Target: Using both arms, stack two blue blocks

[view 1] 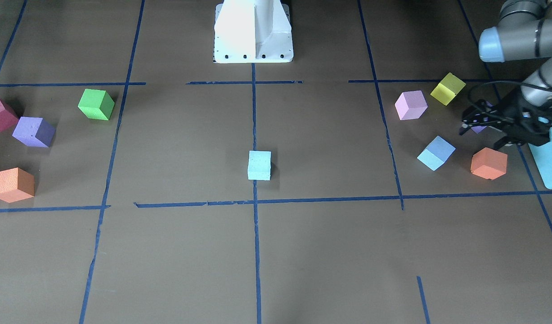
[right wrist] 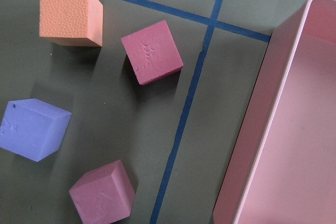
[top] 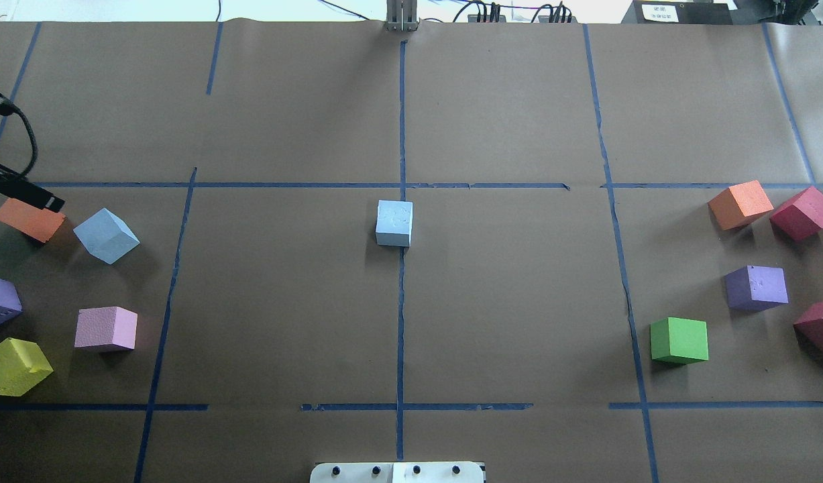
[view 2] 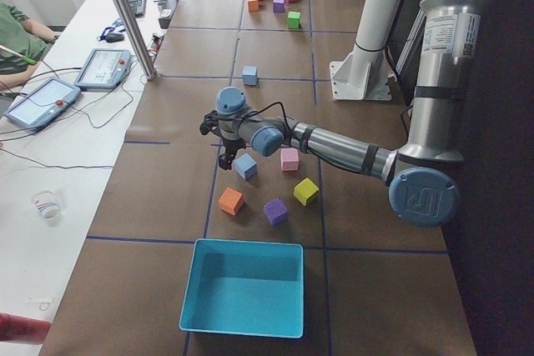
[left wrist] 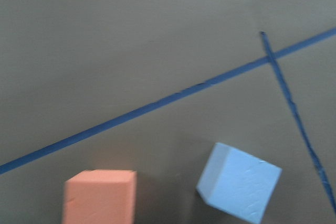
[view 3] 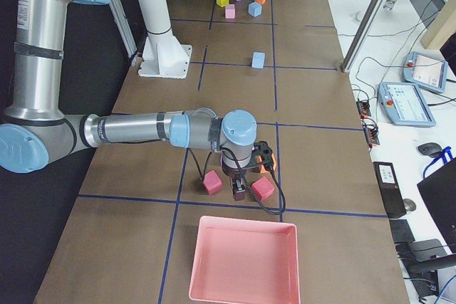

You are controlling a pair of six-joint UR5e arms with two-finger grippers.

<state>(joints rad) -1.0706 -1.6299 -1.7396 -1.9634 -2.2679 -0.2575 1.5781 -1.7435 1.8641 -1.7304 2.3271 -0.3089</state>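
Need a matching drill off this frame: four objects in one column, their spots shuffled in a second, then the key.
Things
1. centre blue block
2. second blue block
3. green cube
4. teal box

Places
A. at the table's end on the robot's left
B. astride the middle tape line
C. next to an orange cube, close to the left gripper
D. on the robot's right half of the table, near a purple cube

Pairs: 1-B, 2-C, 3-D, 4-A
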